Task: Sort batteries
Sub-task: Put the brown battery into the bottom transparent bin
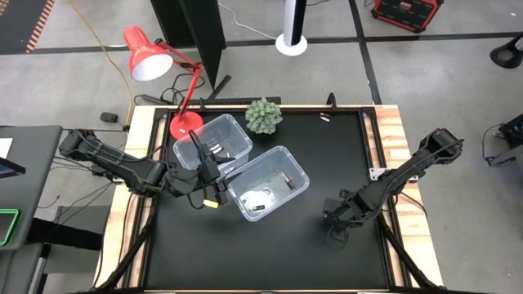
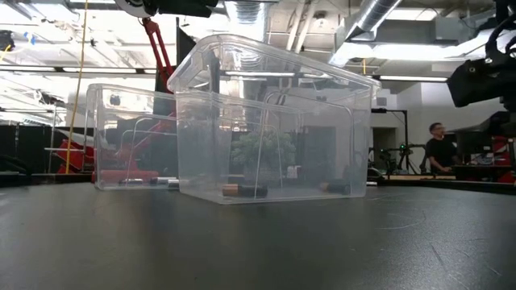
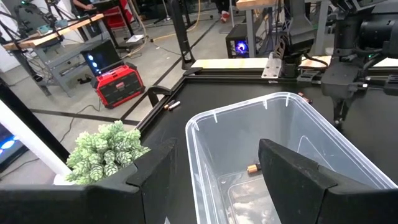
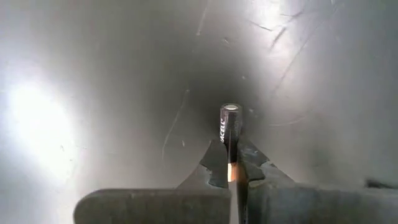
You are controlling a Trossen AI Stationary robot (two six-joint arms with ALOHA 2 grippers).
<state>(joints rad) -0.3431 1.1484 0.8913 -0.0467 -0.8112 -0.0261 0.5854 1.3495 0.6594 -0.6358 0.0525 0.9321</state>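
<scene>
Two clear plastic bins stand side by side on the black mat: one far-left and one near-right, also seen in the low view. Each has a few batteries on its floor. My left gripper hovers open over the bins' left side and holds nothing. My right gripper points down at the mat to the right of the bins, shut on a dark battery with a copper end. My right gripper pinches the dark battery by its copper end between the two fingertips, coming from above. The battery's dark body and silver end stick out past the fingertips. Whether it touches the mat, I cannot tell.
A small green plant and a red desk lamp stand at the table's far-left side. A loose battery lies near the far edge. Open mat stretches along the near side. A person stands far off in the room.
</scene>
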